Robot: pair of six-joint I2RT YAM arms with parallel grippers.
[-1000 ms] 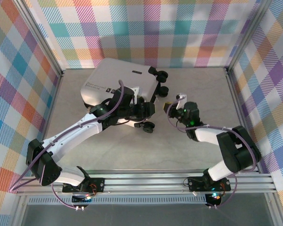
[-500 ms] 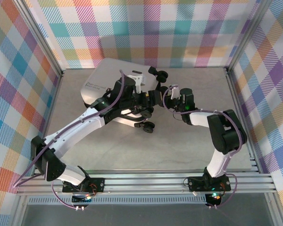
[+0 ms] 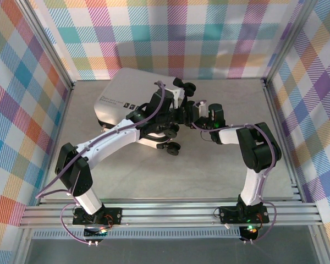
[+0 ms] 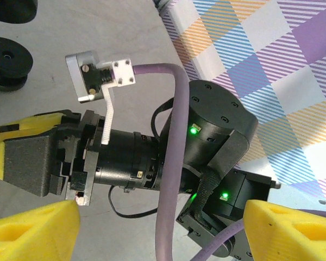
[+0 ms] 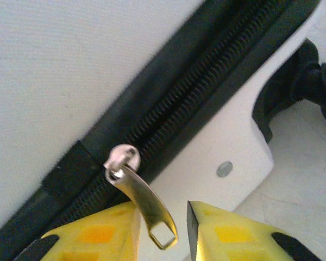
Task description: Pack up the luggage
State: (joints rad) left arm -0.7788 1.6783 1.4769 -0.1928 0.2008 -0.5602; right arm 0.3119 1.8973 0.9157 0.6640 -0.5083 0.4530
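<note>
The right fingers [image 5: 98, 236] stand a little apart with the metal zipper pull [image 5: 144, 204] hanging between them; the pull lies close against one finger and a gap shows beside the other, so they are not clamped on it. The pull hangs from the black zipper seam [image 5: 206, 98] of the luggage [image 5: 70, 65], just beside a black wheel [image 5: 307, 81]. The left fingers [image 4: 32, 234] are spread wide with nothing between their pads, and they face the right arm's wrist [image 4: 217, 136] and its purple cable [image 4: 171, 179] at close range. From above, the luggage [image 3: 129, 88] lies closed and flat at the far left-centre of the table [image 3: 209, 165]. Its long axis runs roughly left to right, somewhat skewed, with the wheel end [image 3: 186, 86] turned to the right, towards both wrists. The left arm [image 3: 107, 140] leans out leftward from its base, bends at the elbow and stretches diagonally over the near edge of the luggage. The right arm [image 3: 257, 151] rises from its base, folds at the elbow and reaches back leftward, low, to the wheel end.
</note>
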